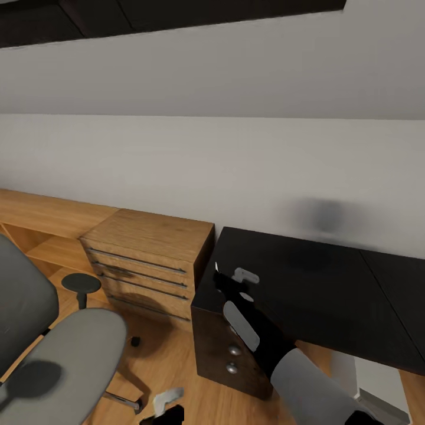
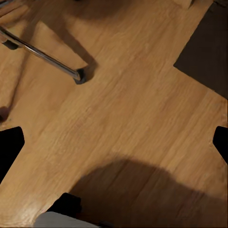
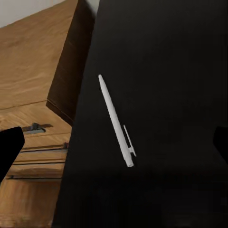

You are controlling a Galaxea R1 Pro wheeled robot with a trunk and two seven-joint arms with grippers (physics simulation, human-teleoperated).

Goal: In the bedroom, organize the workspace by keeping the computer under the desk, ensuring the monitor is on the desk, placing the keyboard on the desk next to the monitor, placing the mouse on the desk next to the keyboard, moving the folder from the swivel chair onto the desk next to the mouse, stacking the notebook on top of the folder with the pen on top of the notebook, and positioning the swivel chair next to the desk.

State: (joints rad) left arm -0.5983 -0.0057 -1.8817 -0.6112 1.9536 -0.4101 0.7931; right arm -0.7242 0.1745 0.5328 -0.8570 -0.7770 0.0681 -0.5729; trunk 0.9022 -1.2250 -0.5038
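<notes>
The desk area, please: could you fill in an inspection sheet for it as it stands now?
Surface: black desk, top bare apart from the pen.
Job's things: white pen lying flat on the desk near its edge; swivel chair, grey, seat bare, standing apart from the desk.
Clutter: nothing seen.
Grippers: right gripper open, above the pen; left gripper open, over the wood floor.
Cables: nothing seen.
Surroundings: wooden drawer unit beside the desk; white wall behind.

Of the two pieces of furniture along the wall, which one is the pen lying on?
The black desk; the pen lies near its edge, beside the wooden dresser.
</notes>
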